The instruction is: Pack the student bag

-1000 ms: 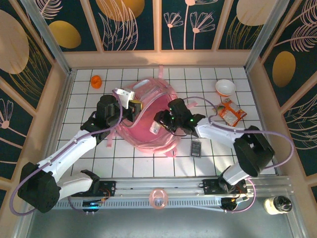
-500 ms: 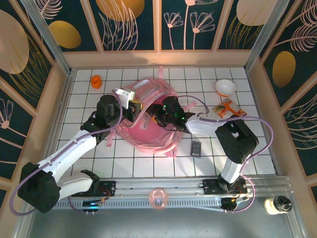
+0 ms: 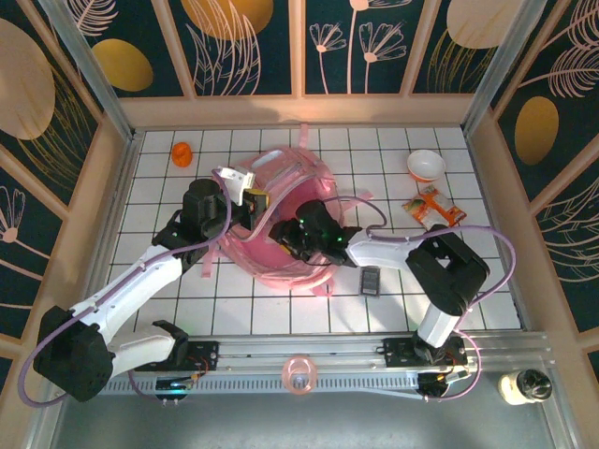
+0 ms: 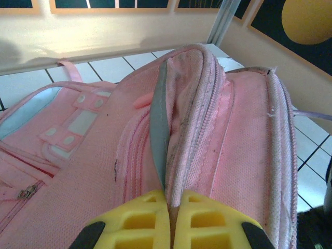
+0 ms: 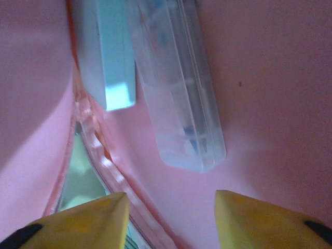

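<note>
Quick status from my remote seat. The backpack point(image 3: 273, 260) is lying around the middle of the desk point(image 3: 234, 304), between my two arms.

My left end effector point(image 4: 170, 206) is pinched tight on the backpack's zip edge. In the left wrist view a ridge of pink fabric with a grey strip runs straight up from between the yellow fingertips, and the front pockets with pale panels are off to the left.

My right end effector point(image 5: 171, 215) is down inside the opening, with pink lining all around it. Its jaws are moderately apart and nothing is between them. Just ahead of the fingertips there's a clear plastic case point(image 5: 181, 93) with a pale blue block point(image 5: 111, 57) right beside it, both lying against the lining. It's too blurry for me to tell what's in the case.

Other stuff on the desk:
- A white bowl point(image 3: 426, 166) sits toward the far right.
- An orange snack packet point(image 3: 432, 208) is just in front of the bowl.
- A small dark flat thing point(image 3: 371, 280) lies near the backpack's right side.
- A little orange object point(image 3: 182, 152) is at the far left.
- A pink ring point(image 3: 299, 374) sits on the rail between the arm bases.
</note>
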